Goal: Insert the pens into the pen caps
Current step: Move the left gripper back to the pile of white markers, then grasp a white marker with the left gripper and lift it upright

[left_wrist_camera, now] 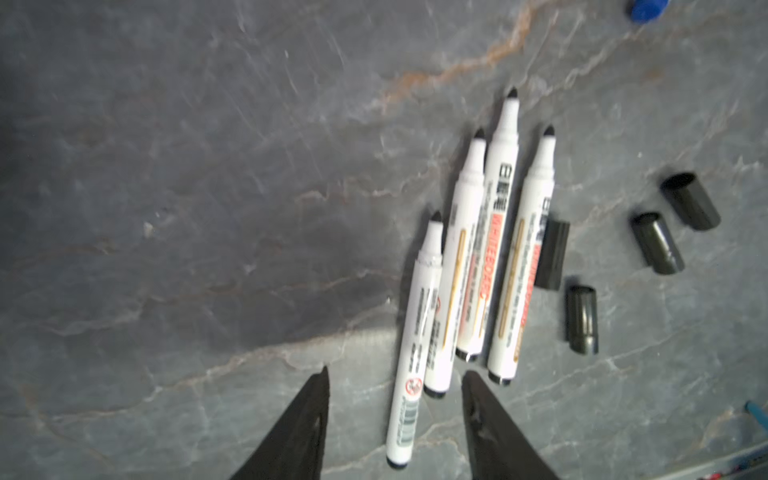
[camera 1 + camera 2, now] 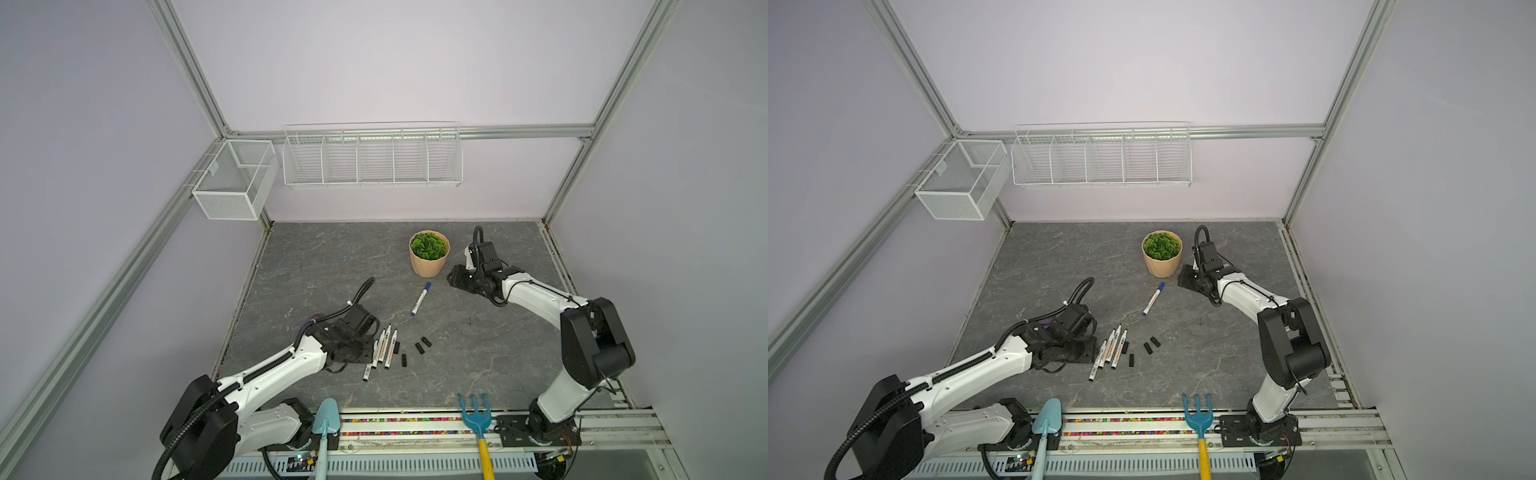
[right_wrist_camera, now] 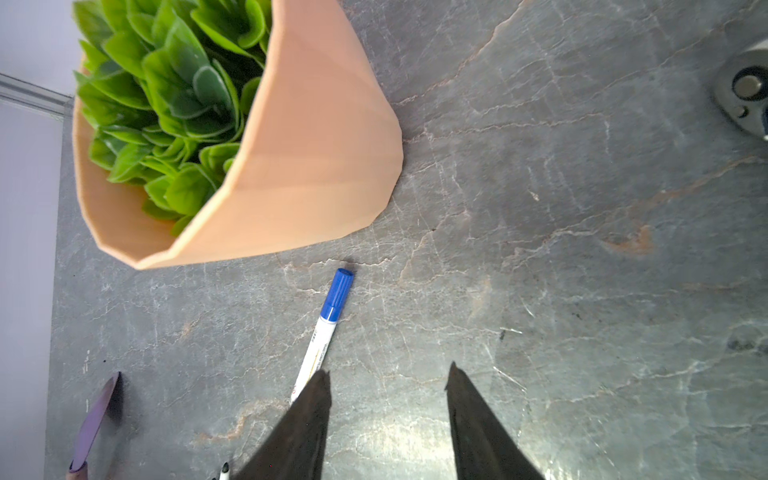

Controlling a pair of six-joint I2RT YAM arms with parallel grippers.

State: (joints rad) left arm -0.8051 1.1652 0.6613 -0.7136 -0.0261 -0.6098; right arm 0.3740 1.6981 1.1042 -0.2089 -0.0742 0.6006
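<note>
Several uncapped white pens [image 2: 382, 350] [image 2: 1111, 353] [image 1: 469, 266] with black tips lie side by side on the grey table. Just to their right, several black pen caps [image 2: 419, 348] [image 2: 1148, 348] [image 1: 656, 243] lie loose. My left gripper [image 2: 362, 345] [image 1: 395, 370] is open over the pens' rear ends, its fingers [image 1: 307, 415] either side of the outermost pen without touching it. Farther back lies a blue pen [image 2: 420, 299] [image 2: 1153, 299] [image 3: 318, 353] with its blue cap [image 3: 338, 293] on. My right gripper [image 2: 454, 280] [image 3: 389, 369] is open and empty beside that pen.
A potted plant [image 2: 429, 254] [image 3: 291, 166] stands just behind the blue pen and left of my right gripper. A light-blue trowel [image 2: 324, 419] and a blue rake [image 2: 476, 415] rest at the front edge. Wire baskets [image 2: 372, 156] hang on the back wall.
</note>
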